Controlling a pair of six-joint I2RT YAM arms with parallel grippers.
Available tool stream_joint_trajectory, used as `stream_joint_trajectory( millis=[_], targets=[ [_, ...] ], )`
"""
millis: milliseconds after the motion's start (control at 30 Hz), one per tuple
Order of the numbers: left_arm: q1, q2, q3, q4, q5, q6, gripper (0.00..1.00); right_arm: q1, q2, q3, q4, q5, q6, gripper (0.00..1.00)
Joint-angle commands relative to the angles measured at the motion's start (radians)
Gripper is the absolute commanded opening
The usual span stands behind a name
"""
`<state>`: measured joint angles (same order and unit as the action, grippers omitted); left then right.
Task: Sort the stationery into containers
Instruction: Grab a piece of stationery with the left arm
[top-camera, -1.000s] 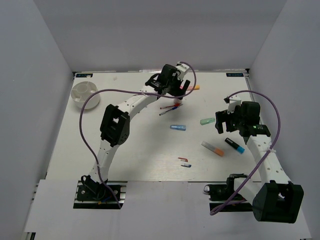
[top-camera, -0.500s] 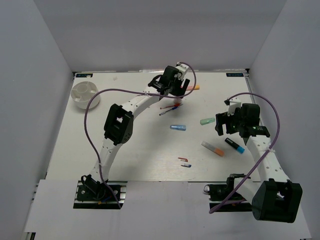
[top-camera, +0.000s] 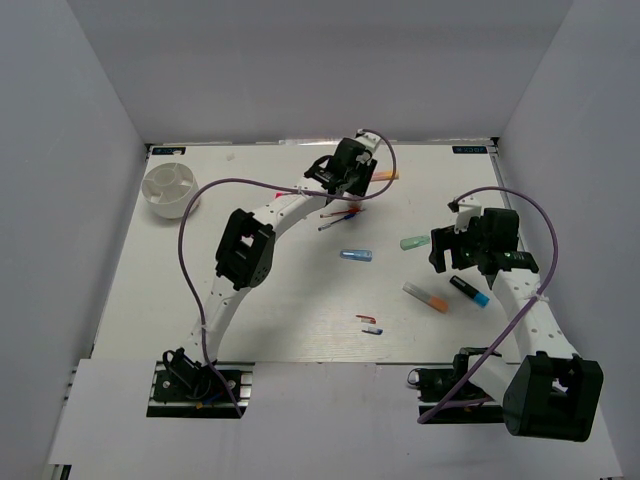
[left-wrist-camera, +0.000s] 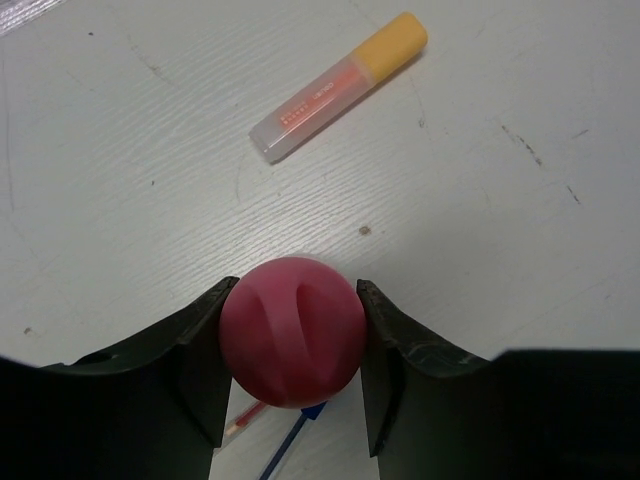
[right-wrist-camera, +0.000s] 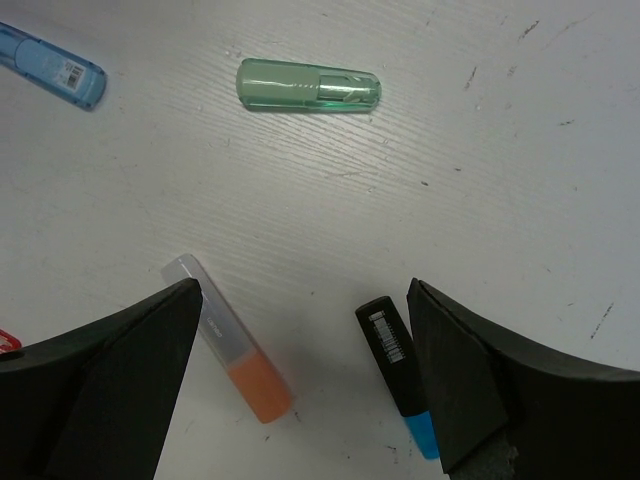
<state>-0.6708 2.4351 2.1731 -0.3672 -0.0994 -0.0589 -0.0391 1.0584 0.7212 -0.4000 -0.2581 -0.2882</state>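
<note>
In the left wrist view the pink round-topped stick (left-wrist-camera: 291, 330) stands upright between my left gripper's (left-wrist-camera: 295, 290) jaws, which press its ball top from both sides. Under it lie a thin blue pen (left-wrist-camera: 285, 450) and a thin red pen (left-wrist-camera: 245, 420). An orange highlighter (left-wrist-camera: 340, 87) lies just beyond. From above, the left gripper (top-camera: 352, 172) is at the table's far middle. My right gripper (right-wrist-camera: 302, 300) hovers open over the table, between an orange-tipped highlighter (right-wrist-camera: 235, 355) and a black-and-blue marker (right-wrist-camera: 398, 370). A mint marker (right-wrist-camera: 308, 86) and a blue marker (right-wrist-camera: 55, 70) lie farther out.
The round white bowl with dividers (top-camera: 147, 190) sits at the far left corner, well away from both grippers. Two small red and blue pieces (top-camera: 368, 320) lie near the front middle. Grey walls enclose the table on three sides.
The left gripper's jaws have closed in from wide open onto the pink ball top, and the left wrist has shifted slightly right. The right arm has barely moved.
</note>
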Motion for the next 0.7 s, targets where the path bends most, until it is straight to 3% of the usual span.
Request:
stream_joint_trajectory(
  millis=[0, 300, 433, 533, 667],
  targets=[
    [-0.004, -0.047, 0.024, -0.006, -0.077, -0.015, 0.45, -0.004, 0.002, -0.003, 0.027, -0.026, 0.009, 0.89],
    [0.033, -0.183, 0.024, -0.042, -0.135, 0.014, 0.22, -0.004, 0.008, 0.041, 0.000, -0.046, 0.003, 0.89],
    [0.114, -0.365, -0.022, -0.111, -0.099, 0.096, 0.11, 0.001, 0.031, 0.078, -0.032, -0.061, -0.023, 0.89],
    [0.210, -0.534, -0.142, -0.148, -0.051, 0.120, 0.04, -0.001, 0.095, 0.142, -0.112, -0.089, -0.046, 0.85],
    [0.351, -0.730, -0.353, -0.148, -0.054, 0.105, 0.03, 0.001, 0.202, 0.239, -0.200, -0.118, -0.072, 0.80]
  ],
)
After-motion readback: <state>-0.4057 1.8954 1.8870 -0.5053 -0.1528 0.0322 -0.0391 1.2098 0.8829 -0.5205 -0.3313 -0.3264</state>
